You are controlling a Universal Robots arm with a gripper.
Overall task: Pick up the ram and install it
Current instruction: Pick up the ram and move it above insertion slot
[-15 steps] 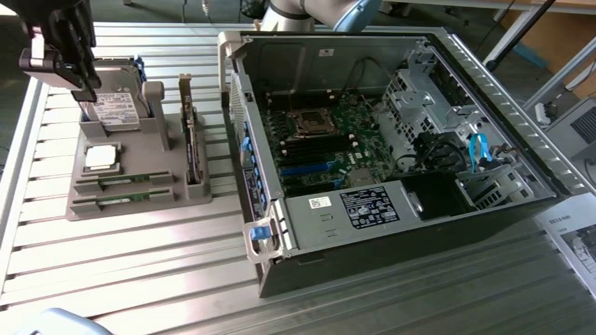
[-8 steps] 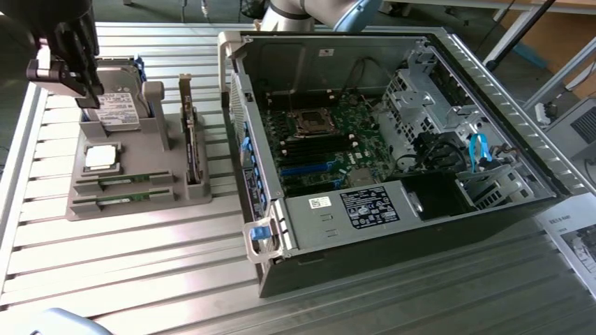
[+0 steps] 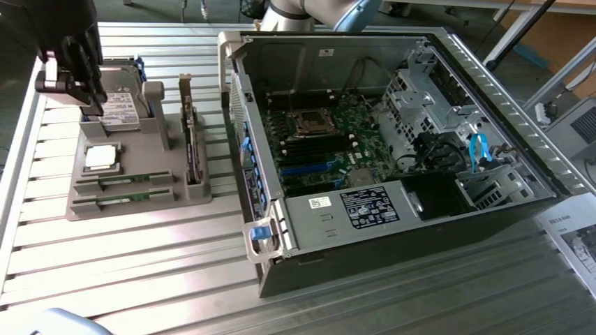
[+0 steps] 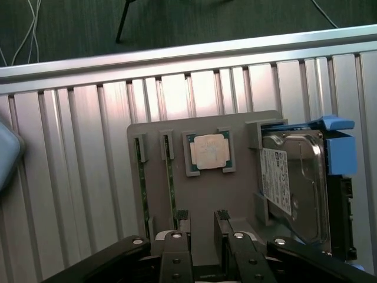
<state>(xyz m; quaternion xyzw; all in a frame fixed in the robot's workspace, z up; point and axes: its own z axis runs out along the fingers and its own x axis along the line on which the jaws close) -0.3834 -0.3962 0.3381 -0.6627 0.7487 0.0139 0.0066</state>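
Looking from the wrist view, can see straight down onto a grey holder [image 4: 238, 191] on the ribbed silver surface [image 4: 70, 177]. Can count two thin green ram sticks [image 4: 140, 188] there, standing on edge in two long slots side by side, not yet picked up. Next to them, can spot a square chip [image 4: 210, 151] in a little frame, then a shiny hard drive [image 4: 297, 188] with blue rails [image 4: 339, 150]. Can see the jaws only partly open, holding nothing, hanging over the bare part of the holder between the ram sticks and the hard drive. From the exterior view, can see a big open computer case [image 3: 298, 63] on the exterior view's right of the holder, with a green board [image 3: 326, 139] inside, a blue cable [image 3: 479, 150] and a box with a black label [image 3: 368, 207]. Can also see a tall upright card [image 3: 191, 146] standing in the holder, between the ram sticks and the case. Hard to see all of the hard drive in this view, because of the black jaws in front of part of it.
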